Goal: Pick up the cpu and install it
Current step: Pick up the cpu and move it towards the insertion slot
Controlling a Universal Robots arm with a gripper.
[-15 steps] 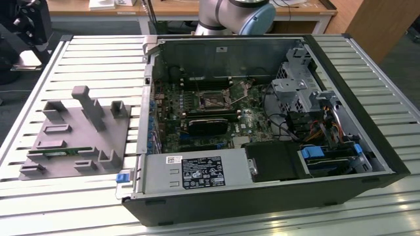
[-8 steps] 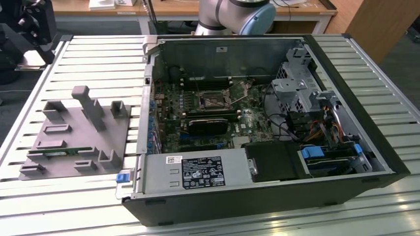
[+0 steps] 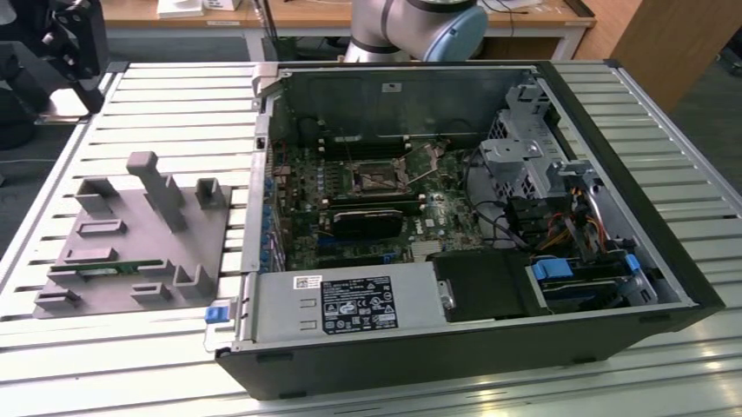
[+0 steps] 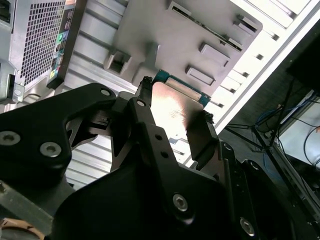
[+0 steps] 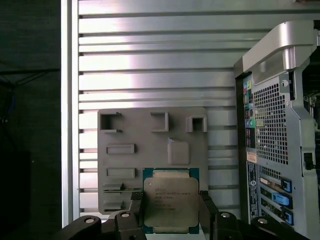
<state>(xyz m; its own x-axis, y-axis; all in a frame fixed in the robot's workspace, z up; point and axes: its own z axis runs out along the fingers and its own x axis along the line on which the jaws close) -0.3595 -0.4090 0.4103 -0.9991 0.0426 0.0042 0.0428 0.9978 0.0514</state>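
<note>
While pinching the cpu [image 5: 170, 207] by two opposite edges, likely to keep its metal top level and its underside untouched, holds it in the claw [image 5: 170, 212] well above the grey tray [image 5: 150, 145], over the slatted worktop [image 5: 150, 65], near the rear of the computer case [image 5: 272, 125].

cpu [image 5: 170, 205]: flat square chip, silver-grey metal top, green rim; clamped at opposite edges by gripper [image 5: 171, 200], above grey tray [image 5: 150, 145].
</note>
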